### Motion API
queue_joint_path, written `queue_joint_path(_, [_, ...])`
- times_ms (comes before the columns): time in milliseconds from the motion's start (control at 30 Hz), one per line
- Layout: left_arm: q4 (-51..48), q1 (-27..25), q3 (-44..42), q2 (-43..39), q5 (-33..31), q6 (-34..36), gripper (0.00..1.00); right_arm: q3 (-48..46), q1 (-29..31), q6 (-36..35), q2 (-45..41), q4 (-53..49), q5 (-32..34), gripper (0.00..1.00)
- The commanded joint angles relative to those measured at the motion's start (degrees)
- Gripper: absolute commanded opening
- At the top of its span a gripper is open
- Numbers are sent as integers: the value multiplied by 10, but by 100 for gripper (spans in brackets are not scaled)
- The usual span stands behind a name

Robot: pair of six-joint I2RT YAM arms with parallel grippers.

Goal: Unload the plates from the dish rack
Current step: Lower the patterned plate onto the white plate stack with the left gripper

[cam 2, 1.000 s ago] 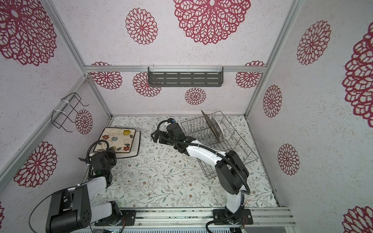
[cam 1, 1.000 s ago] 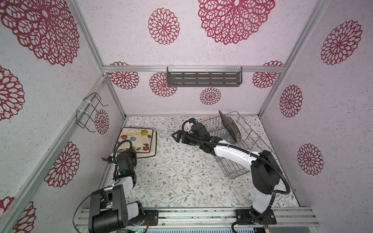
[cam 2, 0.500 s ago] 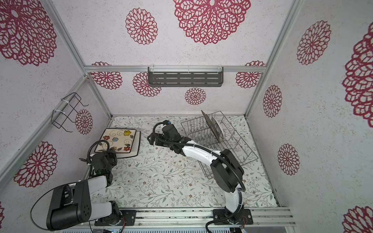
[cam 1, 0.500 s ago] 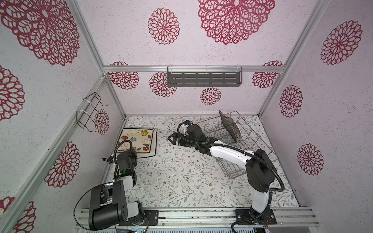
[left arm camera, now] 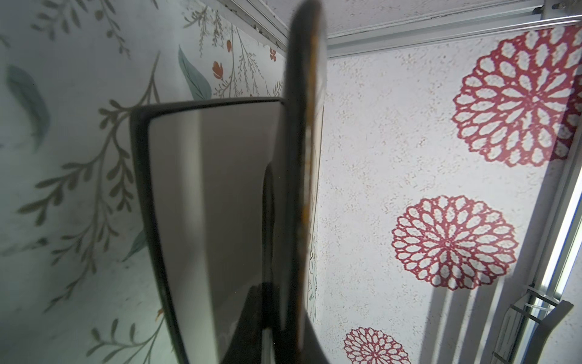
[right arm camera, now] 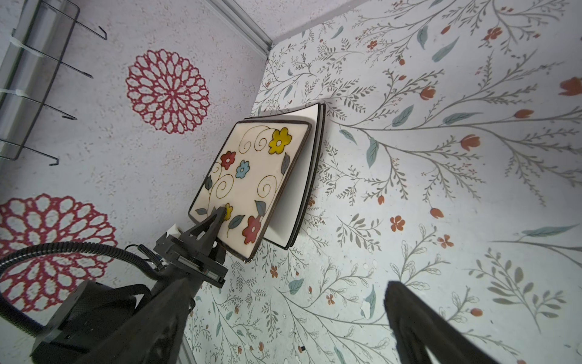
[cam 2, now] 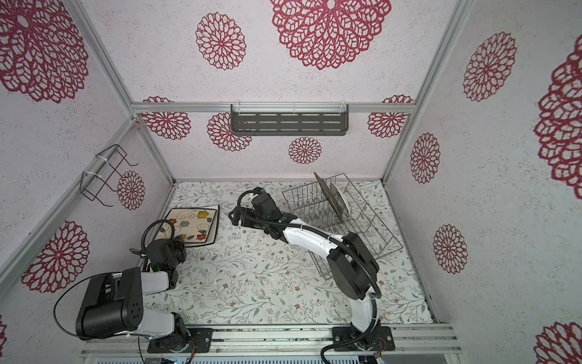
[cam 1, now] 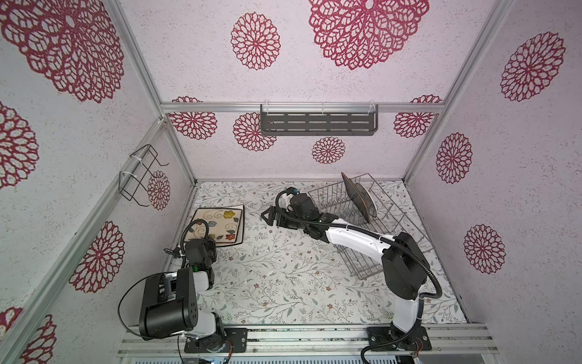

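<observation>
Right wrist view catches the left pincer [right arm camera: 221, 216] clenched on the near corner of the floral plate [right arm camera: 252, 176], one finger lying on the painted face. That plate sits on top of a white plate [right arm camera: 285, 222] with a black rim, and a further rim shows under that. The stack rests on the tabletop [cam 1: 283, 277] at its back left, close to the side wall. From the left wrist view the floral plate's dark rim runs edge-on straight out of the pincer, with the white plate beside it.

Across the tabletop the right pincer [cam 1: 265, 217] hangs released, jaws spread wide and holding nothing, between the stack and the rack [cam 1: 400, 220]. A second ago it was nearer the rack's corner. It has since slid left toward the stack and its arm has stretched out flatter, with hardly any shift in the last half second. The left pincer and the floral plate have come down a little.

Two plates stand upright at the rack's far end as before: a dark plate [cam 1: 350, 192] and, just beside it on the right, a round plate [cam 1: 367, 201] with a dark rim.
</observation>
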Motion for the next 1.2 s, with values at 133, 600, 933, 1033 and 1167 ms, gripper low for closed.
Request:
queue_joint_path(133, [138,5,29,-15,1,-11,0,27,2,7,2,-3,-9,99])
queue_joint_path(600, [136,5,35,-4,4,-12,0,25,3,7,11,-1,-16,99])
queue_joint_path(933, [131,5,41,16,14,-19,0,22,4,9,10,2,-21,99])
queue_joint_path(1033, [127,5,40,22,14,-21,0,21,3,7,12,1,-19,99])
queue_joint_path(1167, [122,5,43,28,16,-25,0,19,3,8,13,0,-17,99])
